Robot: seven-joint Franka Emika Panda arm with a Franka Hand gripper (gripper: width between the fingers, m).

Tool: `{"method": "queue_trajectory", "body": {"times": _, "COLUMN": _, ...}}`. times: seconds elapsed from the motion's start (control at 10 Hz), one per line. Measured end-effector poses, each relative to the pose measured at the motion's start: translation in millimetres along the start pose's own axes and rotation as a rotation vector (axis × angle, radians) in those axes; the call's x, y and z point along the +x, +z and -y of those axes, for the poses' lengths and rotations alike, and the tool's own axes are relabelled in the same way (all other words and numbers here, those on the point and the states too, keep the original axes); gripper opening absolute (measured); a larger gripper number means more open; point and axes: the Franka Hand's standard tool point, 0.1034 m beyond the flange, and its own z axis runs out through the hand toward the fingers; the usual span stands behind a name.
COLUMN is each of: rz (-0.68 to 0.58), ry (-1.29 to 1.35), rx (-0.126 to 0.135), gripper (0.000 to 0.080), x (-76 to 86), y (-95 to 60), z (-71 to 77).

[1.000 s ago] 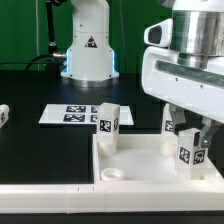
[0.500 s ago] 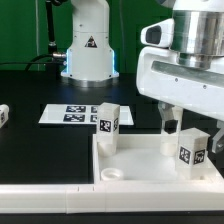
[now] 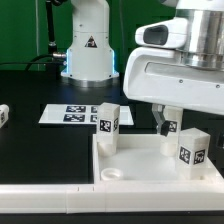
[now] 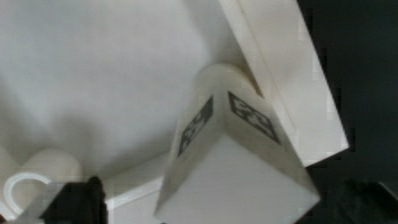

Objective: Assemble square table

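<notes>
The gripper (image 3: 172, 122) is hovering with jaws spread, holding nothing, just above a leg (image 3: 190, 147) standing in the tabletop (image 3: 140, 167). Another leg (image 3: 108, 123) is standing at the tabletop's far-left corner. Legs look light, rigid, smooth; pinch flat sides.

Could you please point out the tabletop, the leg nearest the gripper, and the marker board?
White plastic square tabletop (image 3: 150, 170), exterior view, bare floor.
White tagged block leg (image 3: 192, 150), exterior view, tagged face.
Flat white marker board (image 3: 52, 116), exterior view, left margin.

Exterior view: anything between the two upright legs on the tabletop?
Nothing: bare tabletop floor between the left leg and the right leg in the exterior view.
</notes>
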Motion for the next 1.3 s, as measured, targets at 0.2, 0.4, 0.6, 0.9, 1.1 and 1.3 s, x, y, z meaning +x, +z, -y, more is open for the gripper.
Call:
{"method": "queue_trajectory", "body": {"times": 0.2, "rz": -0.018, "ry": -0.267, "rx": 0.002, "gripper": 0.0649, "x": 2.3, "y": -1.0, "z": 2.9}}
{"method": "queue_trajectory", "body": {"times": 0.4, "rz": -0.035, "ry": -0.472, "rx": 0.004, "gripper": 0.0649, "x": 3.0, "y": -0.2, "z": 6.6}}
{"method": "queue_trajectory", "body": {"times": 0.6, "rz": -0.034, "ry": -0.546, "rx": 0.001, "gripper": 0.0649, "x": 1.6, "y": 1.7, "z": 5.2}}
{"method": "queue_trajectory", "body": {"times": 0.9, "rz": -0.036, "ry": -0.614, "rx": -0.009, "gripper": 0.0527, "x": 2.9, "y": 1.9, "z": 3.0}}
{"method": "queue_trajectory", "body": {"times": 1.1, "rz": -0.036, "ry": -0.603, "rx": -0.008, "gripper": 0.0388, "x": 3.0, "y": 1.8, "z": 3.0}}
{"method": "queue_trajectory", "body": {"times": 1.3, "rz": -0.036, "ry": -0.583, "rx": -0.008, "gripper": 0.0285, "x": 3.0, "y": 1.8, "z": 3.0}}
